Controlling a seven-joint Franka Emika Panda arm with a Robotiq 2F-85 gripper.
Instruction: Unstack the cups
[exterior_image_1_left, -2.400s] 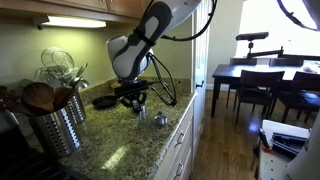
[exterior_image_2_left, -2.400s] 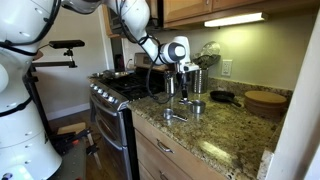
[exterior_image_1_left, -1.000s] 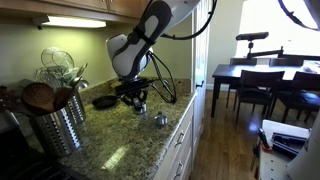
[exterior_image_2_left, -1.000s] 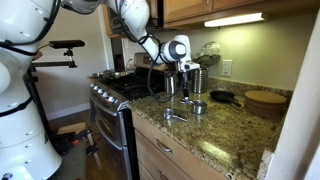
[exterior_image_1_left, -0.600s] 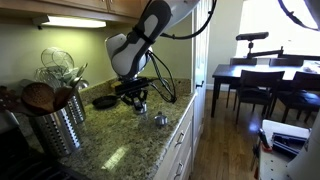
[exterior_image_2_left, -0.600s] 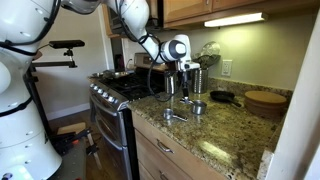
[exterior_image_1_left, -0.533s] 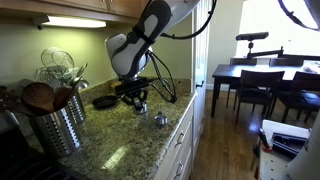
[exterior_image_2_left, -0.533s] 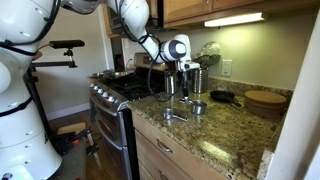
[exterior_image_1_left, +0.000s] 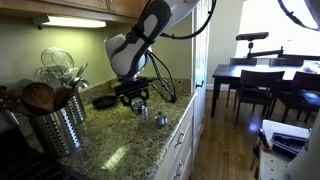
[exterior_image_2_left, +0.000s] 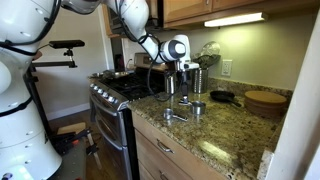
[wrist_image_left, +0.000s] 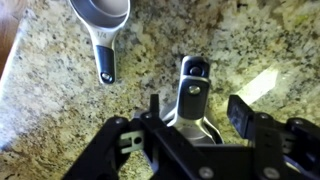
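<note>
You've got the speckled beige granite countertop (exterior_image_1_left: 110, 152) carrying everything. The white robot arm (exterior_image_1_left: 140, 42) reaches down over its middle. The tall ribbed steel utensil canister (exterior_image_1_left: 60, 126) sits at one end, and the dark round pan (exterior_image_1_left: 104, 101) is near the wall just beside your gripper (wrist_image_left: 193, 108). The gripper hangs low with its fingers spread wide either side of the handles of two small nested shiny silver metal cups. A third silver cup (wrist_image_left: 100, 14) lies apart on the granite, handle pointing back toward the gripper.
</note>
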